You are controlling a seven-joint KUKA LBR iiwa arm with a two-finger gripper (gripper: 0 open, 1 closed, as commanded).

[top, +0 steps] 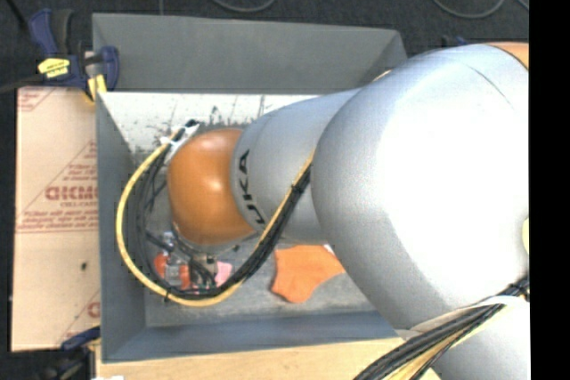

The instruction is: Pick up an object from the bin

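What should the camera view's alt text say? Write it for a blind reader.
A silver KUKA arm reaches from the right into a grey metal bin, its gripper low in the bin's lower-left part beside a small red thing and a pink one. A flat orange piece lies to their right on the bin floor.

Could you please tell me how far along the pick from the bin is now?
Approach looks done: the claw sits low in the bin's lower-left corner. In hand: it is over a small red piece and a pink piece; whether it grips either is hidden. Left: lifting something out. The flat orange piece lies apart.
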